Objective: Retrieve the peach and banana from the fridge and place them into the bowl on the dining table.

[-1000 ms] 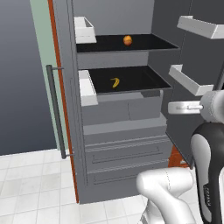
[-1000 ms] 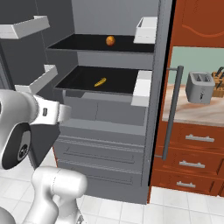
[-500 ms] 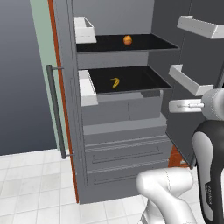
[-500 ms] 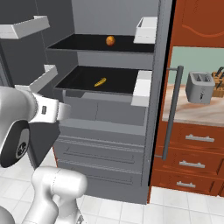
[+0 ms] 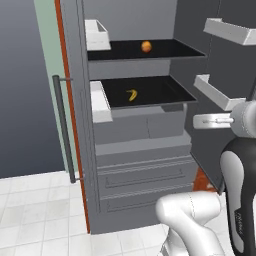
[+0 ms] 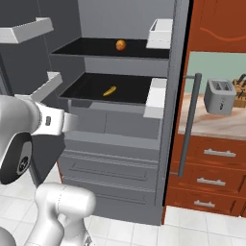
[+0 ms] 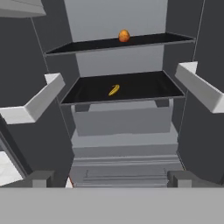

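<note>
Gripper (image 7: 112, 177) jaws wide apart, holding nothing, facing open fridge (image 7: 122, 127).

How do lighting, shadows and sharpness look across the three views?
Left base view: flat, even light, peach crisp. Right base view: banana on its dark shelf casts no clear shadow. Hand view: softer, slightly blurred, fridge interior dim, no glare.
</note>
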{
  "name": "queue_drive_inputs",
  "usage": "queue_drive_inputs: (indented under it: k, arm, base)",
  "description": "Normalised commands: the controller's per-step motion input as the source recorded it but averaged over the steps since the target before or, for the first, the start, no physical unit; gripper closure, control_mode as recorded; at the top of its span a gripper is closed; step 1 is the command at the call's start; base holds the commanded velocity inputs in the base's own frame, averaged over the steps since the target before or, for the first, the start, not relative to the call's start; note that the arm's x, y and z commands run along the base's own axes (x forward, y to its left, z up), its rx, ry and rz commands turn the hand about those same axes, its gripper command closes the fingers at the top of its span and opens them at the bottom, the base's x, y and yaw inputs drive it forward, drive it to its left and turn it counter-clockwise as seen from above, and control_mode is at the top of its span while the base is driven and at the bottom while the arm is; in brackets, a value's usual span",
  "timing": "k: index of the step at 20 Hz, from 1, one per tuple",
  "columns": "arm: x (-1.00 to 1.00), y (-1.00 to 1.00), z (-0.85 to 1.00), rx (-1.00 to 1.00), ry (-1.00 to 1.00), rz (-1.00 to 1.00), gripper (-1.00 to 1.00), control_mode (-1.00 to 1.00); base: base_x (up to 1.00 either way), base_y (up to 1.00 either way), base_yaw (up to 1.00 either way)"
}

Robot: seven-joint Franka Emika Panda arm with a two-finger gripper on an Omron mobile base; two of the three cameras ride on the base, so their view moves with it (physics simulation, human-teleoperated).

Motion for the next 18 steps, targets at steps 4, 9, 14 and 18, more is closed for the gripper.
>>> queue_drive_inputs:
  k: [4,9,14,18]
  arm:
    - [0.0,0.0,0.0,0.0,0.0,0.0,-1.0,1.0]
    - [0.0,0.0,0.0,0.0,0.0,0.0,-1.0,1.0]
    - [0.0,0.0,0.0,0.0,0.0,0.0,-1.0,1.0]
    - [0.0,0.0,0.0,0.0,0.0,0.0,-1.0,1.0]
  base:
    - [0.68,0.0,0.0]
    - [0.83,0.0,0.0]
    - [0.92,0.0,0.0]
    - [1.0,0.0,0.0]
